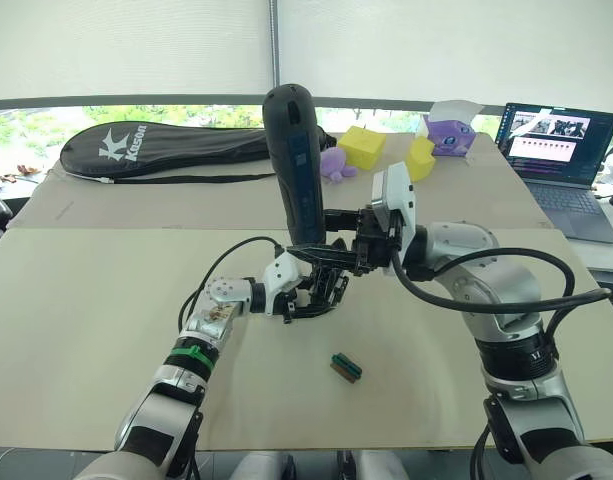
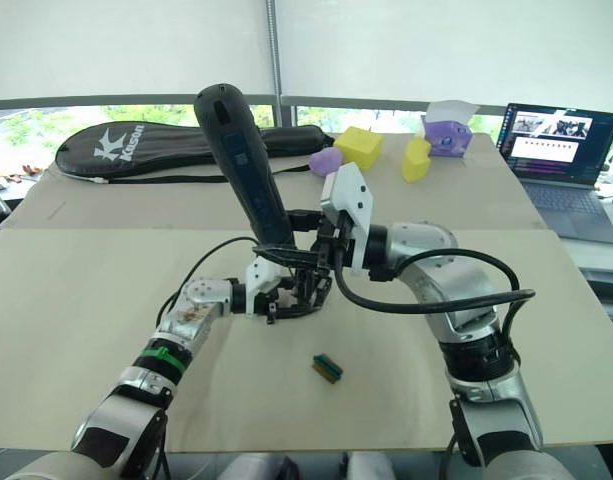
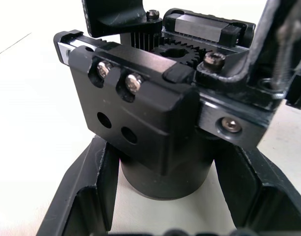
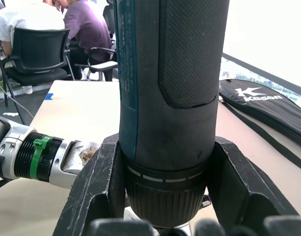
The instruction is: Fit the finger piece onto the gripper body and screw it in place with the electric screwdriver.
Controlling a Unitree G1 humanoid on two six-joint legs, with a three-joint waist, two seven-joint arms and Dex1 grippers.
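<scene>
left claw (image 1: 316,297): clamped around the round base of the gripper body (image 3: 155,113), fingers (image 3: 86,196) on either side of it, sits mid-frame on the desk (image 1: 106,330)
gripper body: black, boxy top with screws and a gear showing in the left wrist view, standing on the desk just below the screwdriver
right claw (image 4: 162,216): holding the screwdriver (image 1: 296,160) near its lower end, one finger (image 4: 98,187) on each side of the barrel
screwdriver: dark grey, nearly upright, fat end pointing up toward top centre of the frame, tip down right over the gripper body; can't tell if the bit is actually touching a screw
finger piece: honestly can't pick it out in the black clutter between the claws
green-and-brown block (image 1: 346,367): lying alone on the desk, lower centre, a bit apart from both claws
background: black racket bag (image 1: 156,145) upper left, yellow foam blocks (image 1: 361,146) and purple toys (image 1: 448,133) top centre, laptop (image 1: 561,150) upper right
</scene>
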